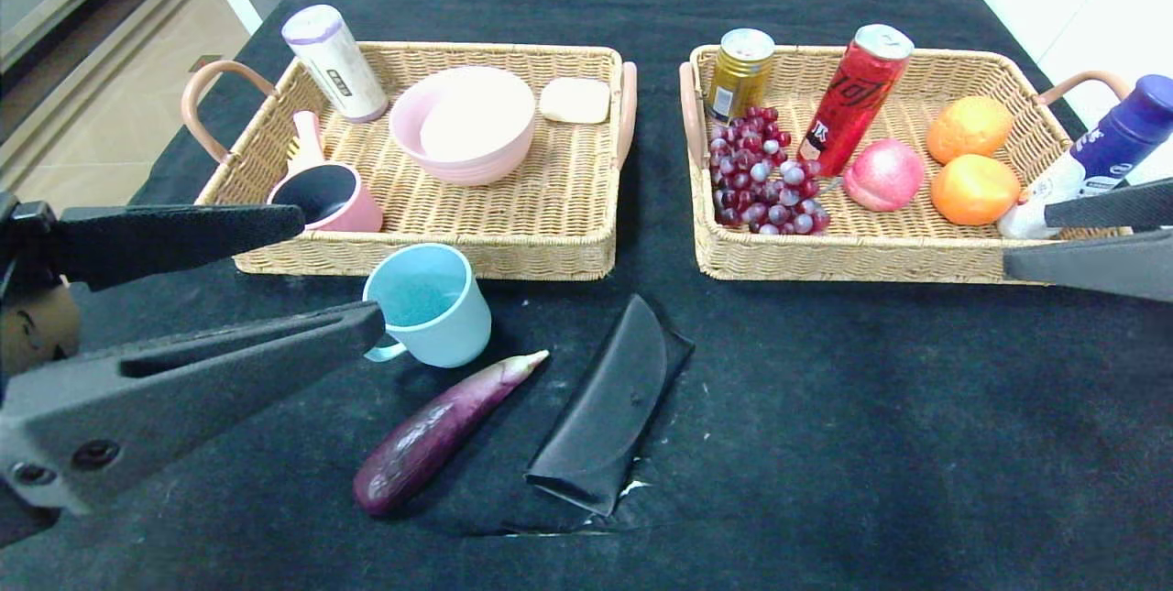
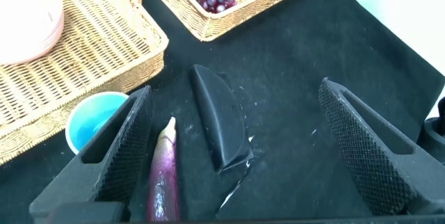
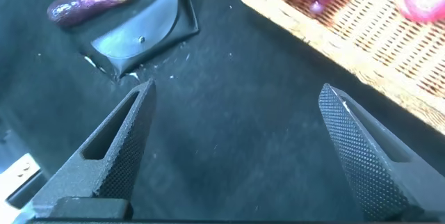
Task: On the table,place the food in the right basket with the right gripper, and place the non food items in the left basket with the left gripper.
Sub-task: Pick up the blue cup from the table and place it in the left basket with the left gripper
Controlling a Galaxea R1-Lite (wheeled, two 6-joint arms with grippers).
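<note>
Three things lie loose on the black cloth in front of the baskets: a light blue cup [image 1: 431,304], a purple eggplant [image 1: 440,431] and a black glasses case [image 1: 609,408]. My left gripper [image 1: 339,275] hovers open just left of the cup, with nothing between its fingers. In the left wrist view the left gripper [image 2: 236,88] spans the eggplant [image 2: 164,175] and the case [image 2: 219,120]. My right gripper [image 1: 1031,238] stands open and empty at the right basket's [image 1: 825,263] front right corner. The right wrist view shows the right gripper [image 3: 238,88] over bare cloth.
The left basket [image 1: 412,257] holds a white bottle [image 1: 334,62], a pink bowl [image 1: 463,124], a pale bar [image 1: 575,100] and a pink mug [image 1: 325,195]. The right basket holds two cans, grapes [image 1: 765,174], a peach [image 1: 884,174], two oranges and a blue-capped bottle [image 1: 1095,156].
</note>
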